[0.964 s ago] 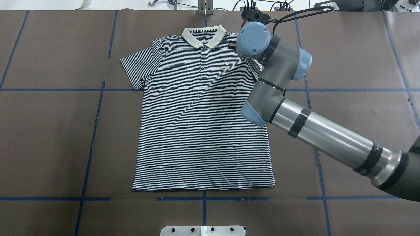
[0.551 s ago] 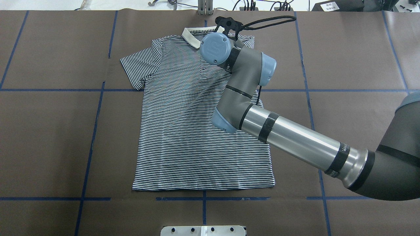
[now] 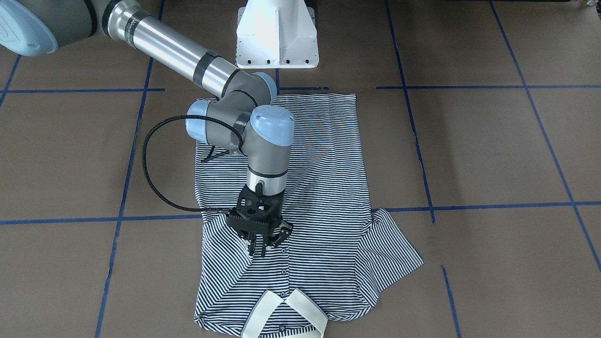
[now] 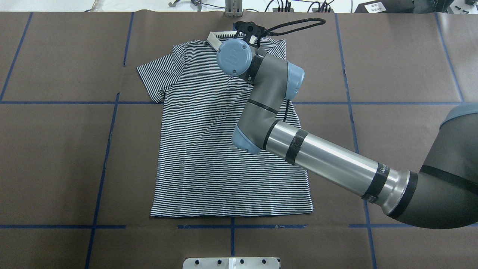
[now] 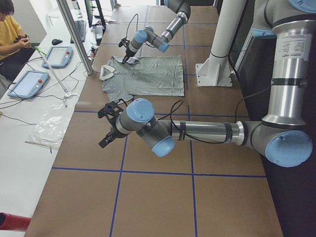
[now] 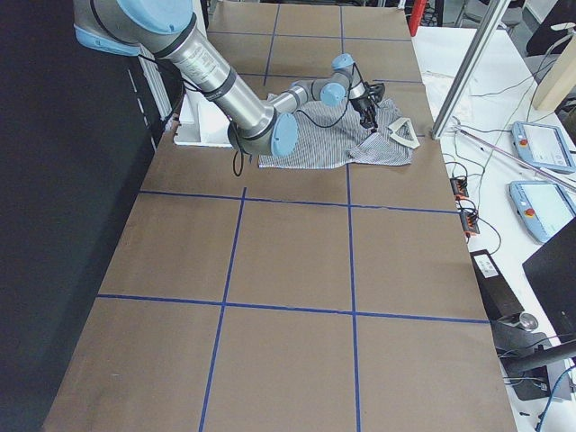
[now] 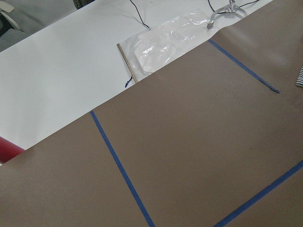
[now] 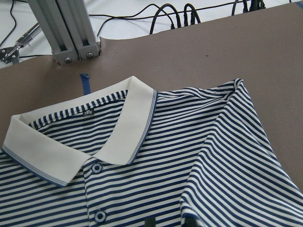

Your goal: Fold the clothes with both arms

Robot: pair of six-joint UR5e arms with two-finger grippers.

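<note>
The striped polo shirt [image 4: 201, 157] lies flat, front up, on the brown table, its cream collar [image 3: 307, 310] toward the far edge. My right gripper [image 3: 258, 251] points down over the chest by the placket, starting to let go of the shirt's right sleeve, which is folded in over the front [image 8: 236, 179]. The overhead view hides this gripper under the wrist. The other sleeve [image 4: 158, 76] lies spread out. My left gripper [image 5: 102, 127] hovers over bare table, well away from the shirt [image 5: 148, 74]. It shows only in the exterior left view, so I cannot tell its state.
The white pedestal base [image 3: 277, 33] stands behind the shirt's hem. An aluminium post [image 8: 71, 33] and cables sit just beyond the collar. A plastic bag [image 7: 175, 38] lies off the table edge. A person [image 5: 10, 34] and two tablets [image 5: 59, 54] are at a side bench.
My right arm has moved a short way left over the shirt, and its gripper has begun to let go of the right sleeve. The wrist now covers most of the collar.
</note>
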